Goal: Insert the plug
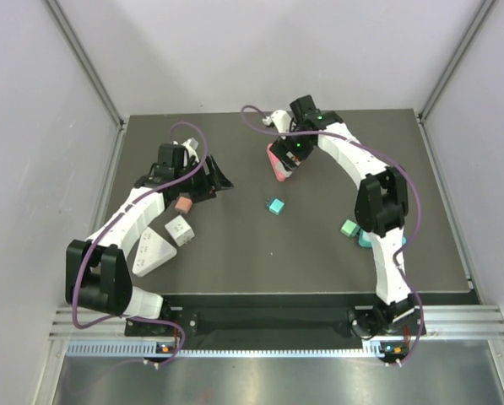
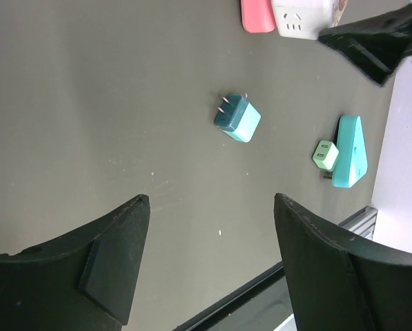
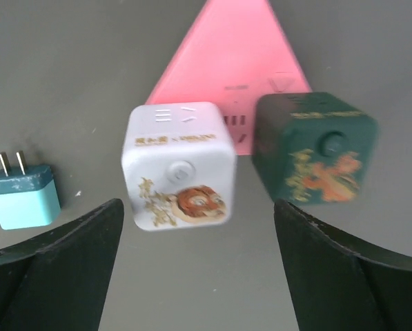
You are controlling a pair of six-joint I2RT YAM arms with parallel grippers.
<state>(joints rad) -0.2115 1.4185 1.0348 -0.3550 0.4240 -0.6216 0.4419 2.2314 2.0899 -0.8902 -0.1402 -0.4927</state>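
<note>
The teal plug (image 1: 274,207) lies loose on the table (image 1: 235,253), held by neither arm. Our left gripper (image 2: 211,200) and right gripper (image 3: 199,207) both hang spread and empty, so we judge that grasping and inserting remain.

Illumination is even and diffuse, apparently overhead; shadows are faint. Ahead of the right gripper (image 3: 197,214), the white cube (image 3: 179,165) and green cube (image 3: 315,148) render slightly blurred.
</note>
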